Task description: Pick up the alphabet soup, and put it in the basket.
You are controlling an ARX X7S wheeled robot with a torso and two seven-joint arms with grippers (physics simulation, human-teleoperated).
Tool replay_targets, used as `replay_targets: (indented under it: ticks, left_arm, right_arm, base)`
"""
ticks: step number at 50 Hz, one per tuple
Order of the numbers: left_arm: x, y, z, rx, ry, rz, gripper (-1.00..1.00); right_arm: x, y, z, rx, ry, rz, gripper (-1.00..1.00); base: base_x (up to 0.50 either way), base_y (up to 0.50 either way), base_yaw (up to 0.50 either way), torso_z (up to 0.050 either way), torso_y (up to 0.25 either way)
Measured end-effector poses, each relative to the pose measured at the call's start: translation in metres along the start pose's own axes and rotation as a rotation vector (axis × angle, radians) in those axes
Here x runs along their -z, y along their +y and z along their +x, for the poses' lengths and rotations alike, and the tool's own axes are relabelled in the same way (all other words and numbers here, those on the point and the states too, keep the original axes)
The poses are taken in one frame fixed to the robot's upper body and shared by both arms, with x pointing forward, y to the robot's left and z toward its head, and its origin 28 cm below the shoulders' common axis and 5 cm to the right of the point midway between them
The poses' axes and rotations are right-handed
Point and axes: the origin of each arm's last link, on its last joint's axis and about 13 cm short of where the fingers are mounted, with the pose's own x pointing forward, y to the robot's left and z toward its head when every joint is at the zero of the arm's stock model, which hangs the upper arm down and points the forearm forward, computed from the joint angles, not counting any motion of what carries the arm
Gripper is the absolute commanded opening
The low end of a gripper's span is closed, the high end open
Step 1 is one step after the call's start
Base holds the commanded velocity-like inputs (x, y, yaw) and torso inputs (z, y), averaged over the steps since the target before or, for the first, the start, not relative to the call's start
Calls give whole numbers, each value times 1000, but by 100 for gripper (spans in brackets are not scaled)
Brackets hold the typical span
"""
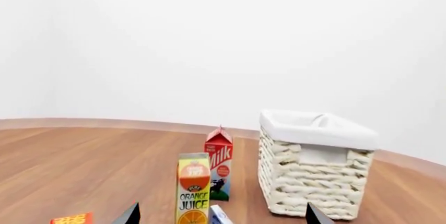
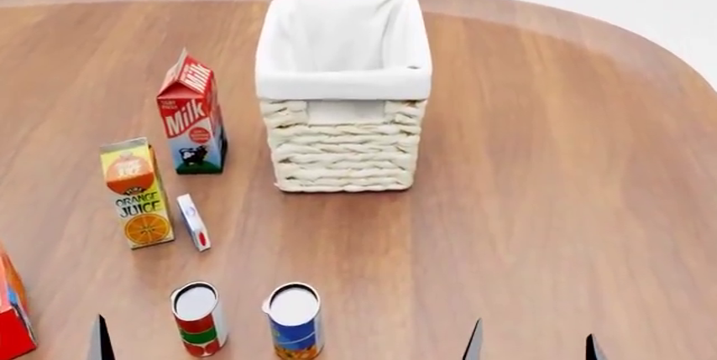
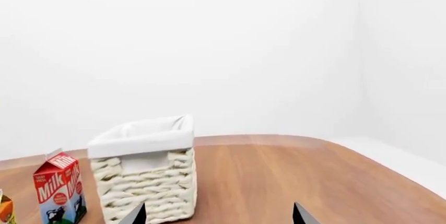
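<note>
Left wrist view: basket (image 1: 315,164) on the wooden desk (image 1: 83,166), milk carton (image 1: 219,163) and orange juice carton (image 1: 193,188) beside it; left gripper (image 1: 221,214) spread apart, empty.

Head view: alphabet soup (image 2: 295,320) upright near the desk's near edge, beside the red-and-green can (image 2: 198,317); basket toward the far edge.

Right wrist view: right gripper (image 3: 218,214) spread apart, empty.

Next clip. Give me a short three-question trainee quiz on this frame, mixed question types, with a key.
1. True or false: the alphabet soup already sits inside the basket.
2. Which carton stands nearest the basket? A) milk carton B) orange juice carton
3. Fill in: the red-and-green can stands upright ______ the alphabet soup.

Key:
1. False; it stands on the table, in front of the basket.
2. A
3. beside
</note>
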Motion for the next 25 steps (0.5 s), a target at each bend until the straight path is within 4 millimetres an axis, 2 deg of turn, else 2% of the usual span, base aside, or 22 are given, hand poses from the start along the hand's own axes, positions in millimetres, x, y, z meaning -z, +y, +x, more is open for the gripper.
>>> replay_targets:
  ticks: [25]
  left_arm:
    - [1, 0, 1, -1, 0, -1, 100]
  right_arm:
    - [0, 0, 0, 0, 3, 1, 100]
  base:
    - [157, 0, 0, 0, 0]
